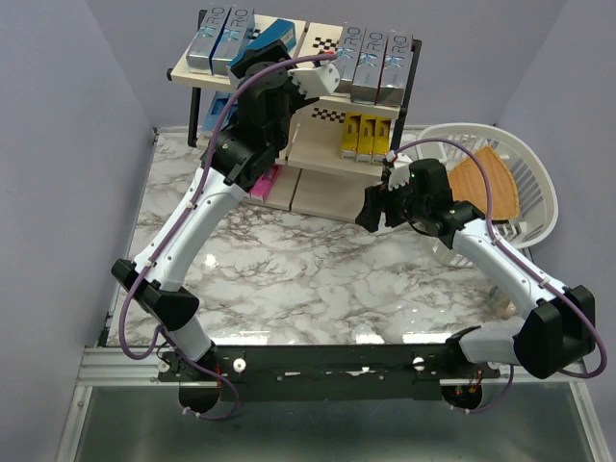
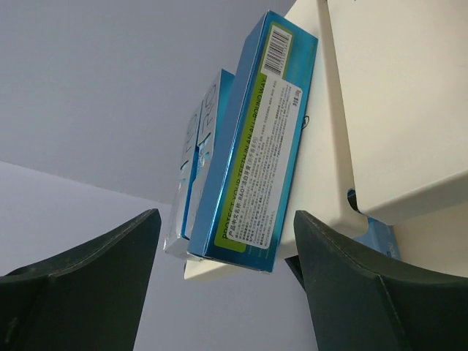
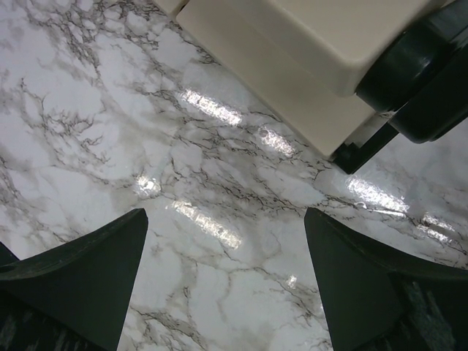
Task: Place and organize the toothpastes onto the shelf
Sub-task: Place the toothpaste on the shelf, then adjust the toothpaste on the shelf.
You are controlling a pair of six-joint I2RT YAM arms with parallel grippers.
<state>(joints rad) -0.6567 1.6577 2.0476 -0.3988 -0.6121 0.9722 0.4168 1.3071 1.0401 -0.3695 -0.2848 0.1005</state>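
Left wrist: blue toothpaste box point(image 2: 252, 146) on shelf point(image 2: 329, 161), between wide-parted, empty left jaws.

Two slim arms: the left arm point(image 1: 192, 219) and right arm point(image 1: 502, 262) have white links and bulky black joints. A purple cable point(image 1: 227, 104) loops along each. Their fingers point(image 2: 80, 281) are dark, blunt wedges. Both bolt to a black bar point(image 1: 327, 361) dotted with screws point(image 1: 236, 364).

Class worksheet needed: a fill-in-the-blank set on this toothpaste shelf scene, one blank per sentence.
The yellow toothpastes stand on the shelf's ____ tier.
The basket holding the wooden board is ____.
The right gripper's jaws are ____ over the marble table.
The barcoded toothpaste before the left gripper is ____.
Missing words: middle; white; open; blue.
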